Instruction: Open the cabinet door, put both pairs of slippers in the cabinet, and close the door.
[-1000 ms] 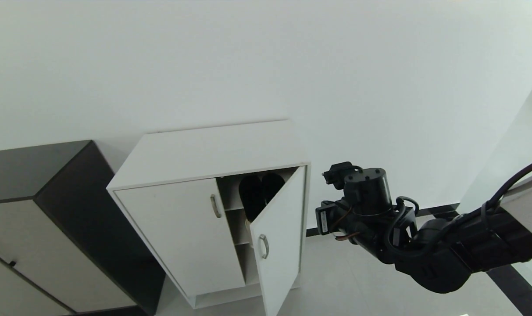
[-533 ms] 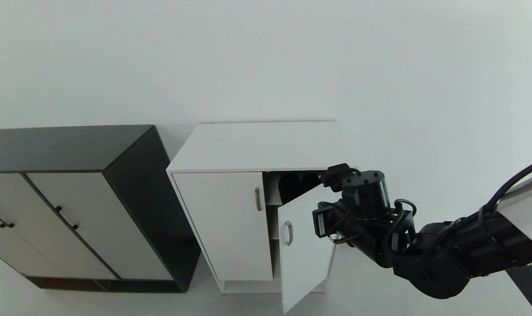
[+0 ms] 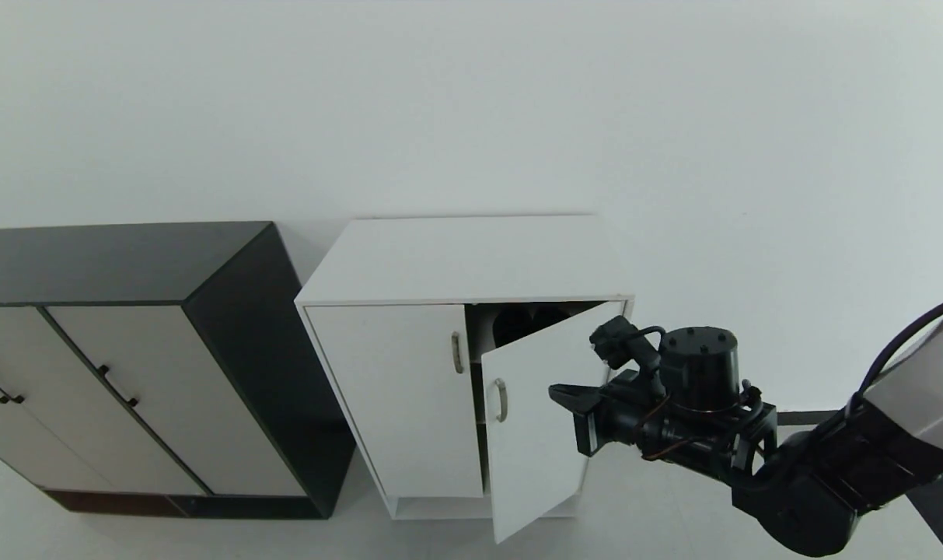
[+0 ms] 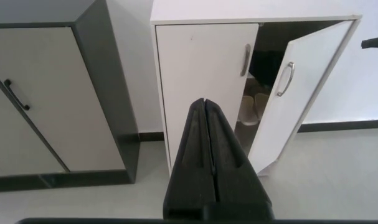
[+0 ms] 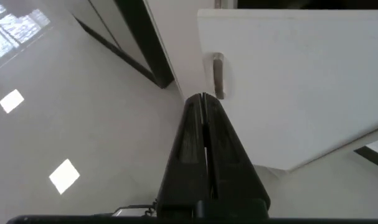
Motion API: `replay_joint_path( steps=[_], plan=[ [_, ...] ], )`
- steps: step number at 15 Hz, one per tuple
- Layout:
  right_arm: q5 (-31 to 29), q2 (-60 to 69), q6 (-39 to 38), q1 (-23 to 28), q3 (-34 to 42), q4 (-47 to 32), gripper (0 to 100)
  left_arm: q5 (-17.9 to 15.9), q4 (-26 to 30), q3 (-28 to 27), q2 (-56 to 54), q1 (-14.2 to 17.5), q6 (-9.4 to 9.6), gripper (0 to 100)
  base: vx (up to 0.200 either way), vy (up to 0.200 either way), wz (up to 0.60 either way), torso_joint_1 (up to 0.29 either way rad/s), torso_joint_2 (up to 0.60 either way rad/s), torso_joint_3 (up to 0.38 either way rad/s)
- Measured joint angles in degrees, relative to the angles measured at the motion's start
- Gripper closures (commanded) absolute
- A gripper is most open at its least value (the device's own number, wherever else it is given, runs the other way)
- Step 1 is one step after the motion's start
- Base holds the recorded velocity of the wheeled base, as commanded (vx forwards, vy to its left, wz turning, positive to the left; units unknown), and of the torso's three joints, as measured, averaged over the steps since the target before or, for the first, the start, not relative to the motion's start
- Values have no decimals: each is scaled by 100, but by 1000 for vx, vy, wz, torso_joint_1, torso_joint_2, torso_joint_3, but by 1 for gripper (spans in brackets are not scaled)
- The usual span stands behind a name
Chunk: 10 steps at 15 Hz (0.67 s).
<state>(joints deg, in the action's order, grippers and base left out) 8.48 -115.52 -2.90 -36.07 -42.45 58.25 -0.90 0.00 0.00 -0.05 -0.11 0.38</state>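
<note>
The cabinet [image 3: 455,260] stands against the far wall [image 3: 471,117], with a larger cabinet [image 3: 129,264] just beside it on the left. Its right door [image 3: 541,451] is ajar, one pair of slippers [image 4: 263,62] high inside, another pair [image 4: 254,107] below. The right gripper [image 3: 558,393] is before that door, right of its handle [image 3: 501,400]

Pretty bare room tbh. There's a plain white wall [image 3: 471,101] across the whole back, with a thin black skirting strip [image 4: 344,126] along its foot. The floor [image 3: 658,521] is pale grey and glossy, shiny enough to throw back bright square patches of light [image 5: 64,175], and one reflection further off has a window-grid look to it. Against the wall on the left stands a dark cupboard [image 3: 129,264] with a black top and side, light grey doors [image 3: 168,397] and slim black handles [image 3: 117,386]. It sits on a dark base strip [image 3: 246,507]. The lighting is soft and even.
</note>
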Motion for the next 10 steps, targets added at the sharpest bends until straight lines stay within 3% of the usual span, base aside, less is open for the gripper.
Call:
replay_joint_path(
  steps=[2, 6, 10],
  plan=[
    [297, -260, 56, 160, 139, 435, 100, 0, 0, 0, 0, 4, 2, 100, 200, 0, 0, -5, -2, 5],
    [519, -575, 129, 223, 299, 541, 100, -2, 0, 0, 0, 4, -2, 100, 200, 0, 0, 6, 5, 4],
    [519, -840, 219, 223, 273, 530, 100, -5, 0, 0, 0, 4, -2, 100, 0, 0, 0, 0, 0, 0]
  ],
)
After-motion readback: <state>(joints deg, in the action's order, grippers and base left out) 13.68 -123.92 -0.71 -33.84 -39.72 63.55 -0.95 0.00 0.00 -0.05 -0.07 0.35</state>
